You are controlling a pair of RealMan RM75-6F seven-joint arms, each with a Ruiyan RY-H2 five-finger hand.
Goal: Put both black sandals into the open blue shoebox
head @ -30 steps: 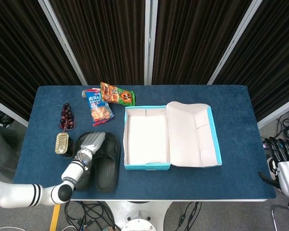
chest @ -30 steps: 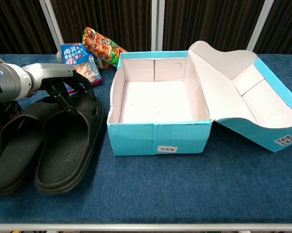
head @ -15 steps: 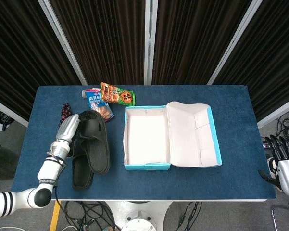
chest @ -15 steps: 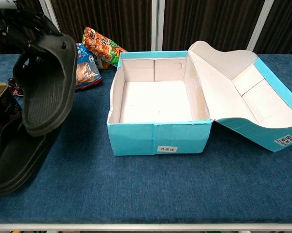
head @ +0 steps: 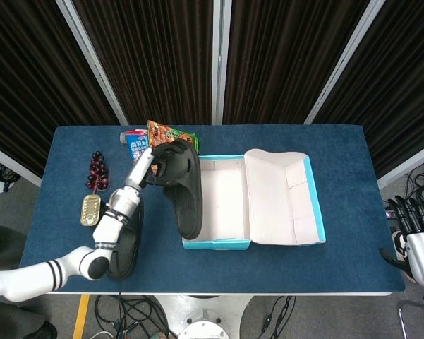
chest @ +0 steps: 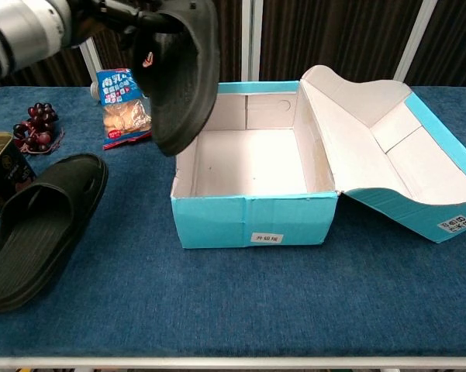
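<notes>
Hanging over the left wall of the open blue shoebox (chest: 252, 213), one black sandal (chest: 182, 74) is gripped at its strap end by the left hand (head: 157, 164), fingers closed around it, and tipped sole-outward, a tilt that looks meant to let the heel slide down inside the white interior. The second black sandal (chest: 39, 229) is left flat on the blue table (chest: 240, 310) beside a gold tin (chest: 1, 172), well clear of the box. The right hand (head: 413, 233) is parked off the table's right edge, fingers apart, nothing held.
</notes>
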